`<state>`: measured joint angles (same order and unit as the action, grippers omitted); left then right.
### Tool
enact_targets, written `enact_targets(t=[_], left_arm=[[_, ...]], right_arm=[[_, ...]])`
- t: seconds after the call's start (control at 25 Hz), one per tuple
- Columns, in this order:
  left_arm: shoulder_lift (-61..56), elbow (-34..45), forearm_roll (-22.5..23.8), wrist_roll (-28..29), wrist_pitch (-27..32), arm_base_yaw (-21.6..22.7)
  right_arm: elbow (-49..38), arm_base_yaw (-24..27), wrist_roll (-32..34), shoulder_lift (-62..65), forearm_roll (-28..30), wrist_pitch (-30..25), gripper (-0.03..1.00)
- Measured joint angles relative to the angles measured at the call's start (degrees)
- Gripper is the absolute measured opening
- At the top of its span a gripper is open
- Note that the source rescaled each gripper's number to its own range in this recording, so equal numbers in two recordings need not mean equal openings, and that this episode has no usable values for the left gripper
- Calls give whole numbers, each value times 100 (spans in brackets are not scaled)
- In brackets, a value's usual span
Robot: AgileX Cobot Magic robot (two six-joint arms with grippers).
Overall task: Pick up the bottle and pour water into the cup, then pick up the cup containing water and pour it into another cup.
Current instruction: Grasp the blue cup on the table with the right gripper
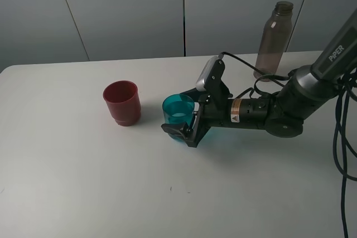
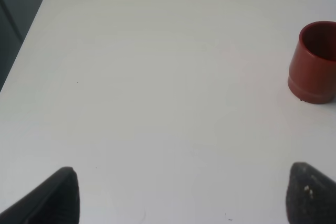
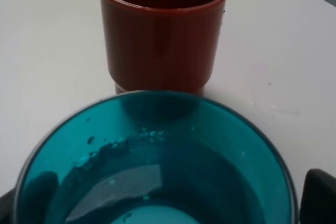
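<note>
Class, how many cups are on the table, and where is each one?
2. The red cup stands free on the table, left of centre. The teal cup stands just right of it, straddled by the right pincer. None appears hidden.

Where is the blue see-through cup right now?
In the high view, the teal-blue translucent plastic cup is near the middle of the white table, gripped by the right claw, with the dull red opaque plastic cup just to its left.
</note>
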<state>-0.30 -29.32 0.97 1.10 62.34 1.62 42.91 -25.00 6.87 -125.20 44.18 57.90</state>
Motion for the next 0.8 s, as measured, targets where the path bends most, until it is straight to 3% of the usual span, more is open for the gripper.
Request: enact_targets(t=[0.8], left_arm=[[0, 0, 0, 21, 0, 0]], right_arm=[[171, -122, -24, -242, -97, 159, 99]])
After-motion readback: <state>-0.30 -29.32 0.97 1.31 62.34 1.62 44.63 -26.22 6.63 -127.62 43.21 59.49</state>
